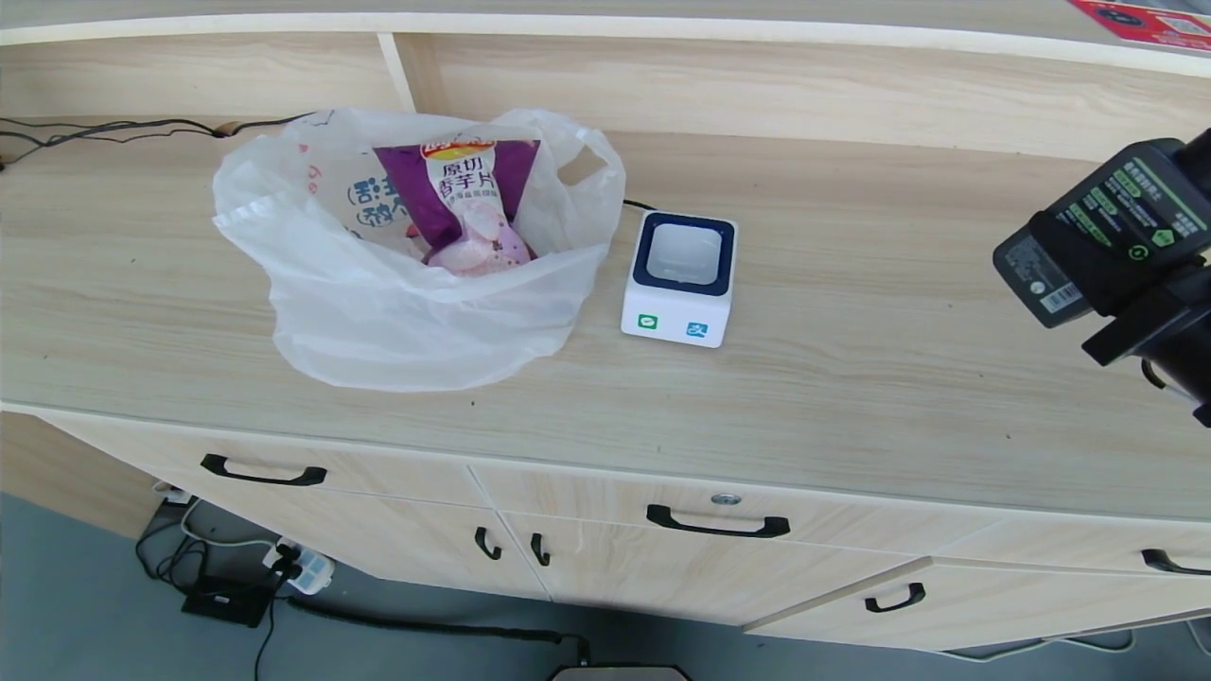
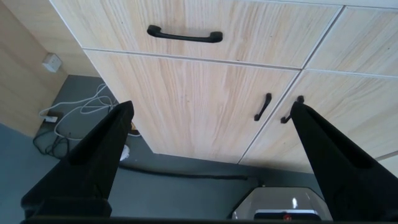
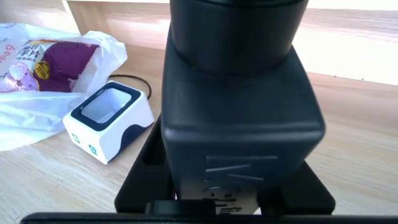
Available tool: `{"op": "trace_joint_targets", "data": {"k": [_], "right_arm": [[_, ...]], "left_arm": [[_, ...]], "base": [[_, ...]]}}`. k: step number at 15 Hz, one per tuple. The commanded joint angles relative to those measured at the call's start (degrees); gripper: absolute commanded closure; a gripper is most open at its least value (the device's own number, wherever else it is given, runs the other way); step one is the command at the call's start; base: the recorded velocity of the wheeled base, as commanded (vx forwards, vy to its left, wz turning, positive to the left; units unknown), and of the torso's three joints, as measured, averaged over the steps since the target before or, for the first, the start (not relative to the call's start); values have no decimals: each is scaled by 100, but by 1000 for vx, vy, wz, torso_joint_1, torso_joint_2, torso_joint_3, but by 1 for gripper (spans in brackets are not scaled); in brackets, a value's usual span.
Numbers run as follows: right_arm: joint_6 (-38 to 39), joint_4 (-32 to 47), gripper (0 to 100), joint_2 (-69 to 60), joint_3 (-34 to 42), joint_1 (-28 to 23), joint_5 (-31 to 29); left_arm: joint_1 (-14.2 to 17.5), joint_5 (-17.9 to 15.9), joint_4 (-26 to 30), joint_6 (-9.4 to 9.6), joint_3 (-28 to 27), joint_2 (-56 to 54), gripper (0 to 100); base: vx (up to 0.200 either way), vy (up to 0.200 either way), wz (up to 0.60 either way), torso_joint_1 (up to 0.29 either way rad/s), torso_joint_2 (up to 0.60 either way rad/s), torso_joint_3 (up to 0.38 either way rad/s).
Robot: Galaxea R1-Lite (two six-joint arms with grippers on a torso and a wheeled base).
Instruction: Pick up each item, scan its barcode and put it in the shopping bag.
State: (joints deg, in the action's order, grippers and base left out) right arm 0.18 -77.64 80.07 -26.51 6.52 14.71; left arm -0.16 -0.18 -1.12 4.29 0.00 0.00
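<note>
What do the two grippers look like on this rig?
Both matte black, no markings visible. Left gripper: two long wedge-shaped fingers tapering to narrow tips. Right gripper: blocky black housing, thin dark cable looping beside it.

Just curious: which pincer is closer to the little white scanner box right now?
Right. The right pincer, holding a black container, is over the counter, right of the scanner; the left pincer hangs low before the cabinet doors.
</note>
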Motion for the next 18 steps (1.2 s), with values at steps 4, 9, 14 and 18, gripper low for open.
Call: {"op": "trace_joint_targets", "data": {"k": [4, 9, 14, 18], "right_arm": [[8, 12, 100, -141, 103, -19, -4], [34, 21, 100, -132, 191, -63, -259], [34, 241, 100, -141, 76, -72, -276], [52, 276, 100, -141, 50, -72, -276]], "left_arm": [[-2, 1, -2, -7, 0, 9, 0], [7, 1, -11, -7, 0, 9, 0], [7, 1, -11, -34, 0, 9, 0], [7, 1, -2, -42, 0, 9, 0]], "base": [[-200, 0, 0, 8, 1, 4], [-120, 0, 0, -8, -2, 1], [0, 160, 0, 6, 4, 3], [0, 200, 0, 11, 7, 1]]}}
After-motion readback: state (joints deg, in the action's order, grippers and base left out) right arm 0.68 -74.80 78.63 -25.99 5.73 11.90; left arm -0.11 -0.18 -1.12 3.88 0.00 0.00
